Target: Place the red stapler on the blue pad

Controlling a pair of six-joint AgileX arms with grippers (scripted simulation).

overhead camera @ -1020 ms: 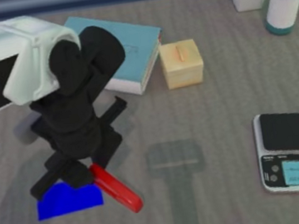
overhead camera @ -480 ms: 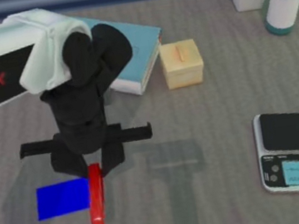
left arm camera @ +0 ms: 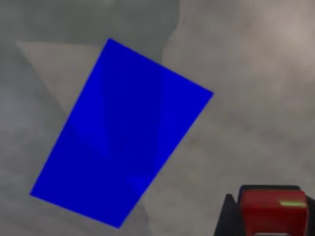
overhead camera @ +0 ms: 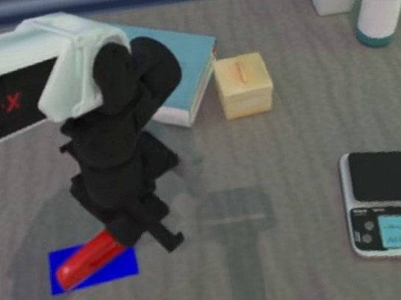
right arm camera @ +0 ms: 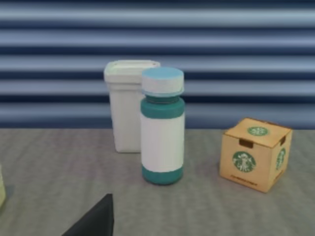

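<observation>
Holding the glossy red bar stapler (overhead camera: pixel 89 261) clenched in my left gripper (overhead camera: pixel 123 241), long axis slanted over the flat deep-blue pad (overhead camera: pixel 123 263).

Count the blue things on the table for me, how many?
2. The blue pad lies flat near the table's front left, under the red stapler. The light-blue book lies behind it, partly hidden by the left arm, which could hide more.
</observation>
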